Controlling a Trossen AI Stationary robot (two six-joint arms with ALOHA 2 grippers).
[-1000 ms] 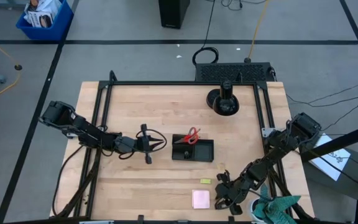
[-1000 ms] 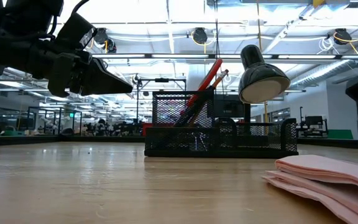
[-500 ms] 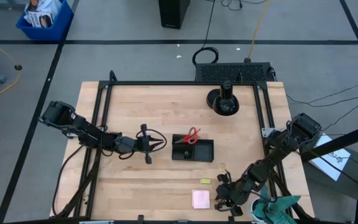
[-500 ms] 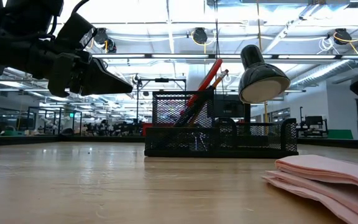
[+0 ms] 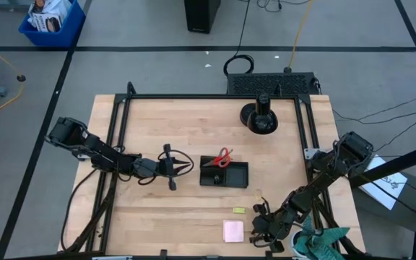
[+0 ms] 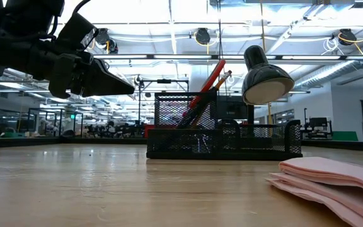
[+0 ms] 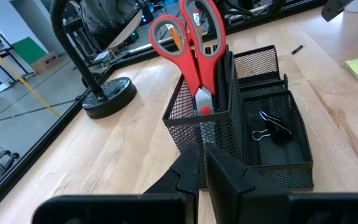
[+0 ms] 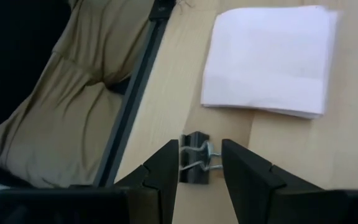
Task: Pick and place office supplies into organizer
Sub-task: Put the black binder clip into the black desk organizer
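The table [image 5: 193, 137] carries the black organizer [image 5: 224, 173] near its middle, with red scissors [image 7: 191, 43] upright in the tall compartment and a binder clip [image 7: 271, 127] in a low one. The left arm stretches in from the left edge, its gripper [image 5: 170, 167] clenched and hovering just left of the organizer. The right arm folds toward the near edge; its gripper [image 8: 199, 163] is parted around another clip [image 8: 195, 163] lying beside the pink pad [image 8: 266, 59]. A small yellow-green sticky-note pad lies nearby.
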